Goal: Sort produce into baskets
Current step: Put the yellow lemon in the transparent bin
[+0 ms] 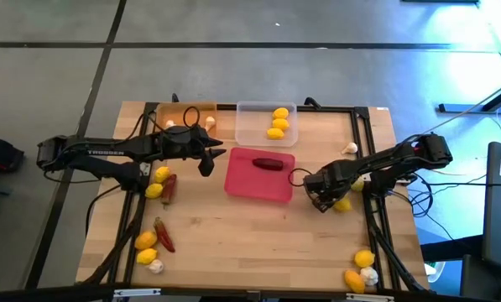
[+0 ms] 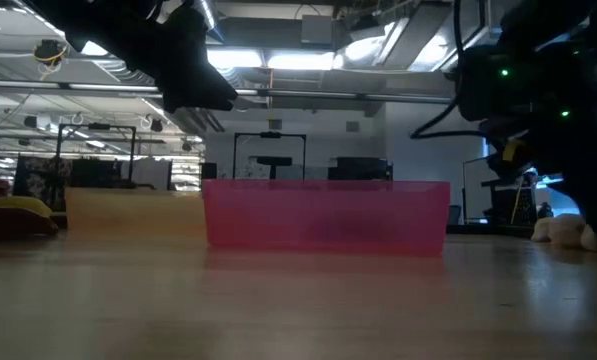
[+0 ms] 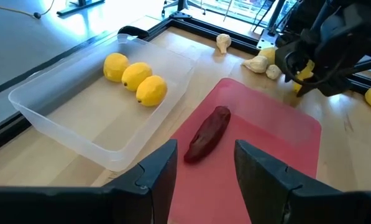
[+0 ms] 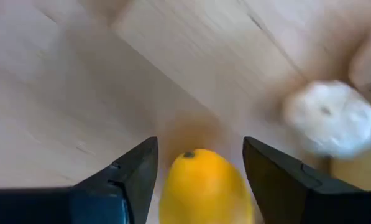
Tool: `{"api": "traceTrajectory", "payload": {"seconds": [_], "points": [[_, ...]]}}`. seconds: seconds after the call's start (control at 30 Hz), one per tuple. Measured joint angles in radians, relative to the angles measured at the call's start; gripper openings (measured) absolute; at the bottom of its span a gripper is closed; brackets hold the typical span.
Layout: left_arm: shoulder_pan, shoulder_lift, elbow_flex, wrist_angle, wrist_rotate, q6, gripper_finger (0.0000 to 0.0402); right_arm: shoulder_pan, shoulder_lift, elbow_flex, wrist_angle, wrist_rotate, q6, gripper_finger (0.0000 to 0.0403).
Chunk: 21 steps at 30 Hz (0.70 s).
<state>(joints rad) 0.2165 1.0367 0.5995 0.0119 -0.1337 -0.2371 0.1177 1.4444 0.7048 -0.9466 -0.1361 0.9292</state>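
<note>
The pink-red tray (image 1: 250, 186) lies mid-table with one dark red chili (image 1: 268, 164) in it. The chili also shows in the left wrist view (image 3: 208, 133). The clear tray (image 1: 252, 130) holds three lemons (image 1: 278, 123). The orange tray (image 1: 176, 111) holds garlic bulbs (image 1: 208, 122). My left gripper (image 1: 206, 161) is open and empty, raised over the pink tray's left edge (image 3: 204, 165). My right gripper (image 1: 321, 201) is open and points down right of the pink tray. Its fingers stand on either side of a lemon (image 4: 204, 186) on the table, beside a garlic bulb (image 4: 331, 118). My right gripper comes down on the lemon from above, one finger (image 4: 132, 174) on each side of it. The lemon nearly fills the gap. I cannot tell whether the fingers touch it.
Loose lemons (image 1: 158, 182), chilies (image 1: 164, 235) and a garlic bulb (image 1: 156, 266) lie along the table's left side. More lemons (image 1: 364, 258) and a garlic bulb (image 1: 368, 275) lie at the near right, and another garlic bulb (image 1: 349, 148) at the far right. Bare wood lies in front of the pink tray.
</note>
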Motion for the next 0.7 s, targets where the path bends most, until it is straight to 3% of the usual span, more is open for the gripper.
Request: {"api": "traceTrajectory", "payload": {"seconds": [0.17,0.4,0.7], "points": [[0.000,0.000,0.000,0.001,0.000,0.000,0.0155,0.000,0.000,0.038,-0.008,0.039,-0.050,0.0227],[0.000,0.000,0.000,0.001,0.000,-0.001,0.0155,0.006,-0.007,0.179,-0.167,0.118,-0.136,0.0227],[0.000,0.000,0.000,0.000,0.000,-0.001,0.0155,0.148,-0.007,0.217,-0.342,0.094,-0.174,0.0227]]}}
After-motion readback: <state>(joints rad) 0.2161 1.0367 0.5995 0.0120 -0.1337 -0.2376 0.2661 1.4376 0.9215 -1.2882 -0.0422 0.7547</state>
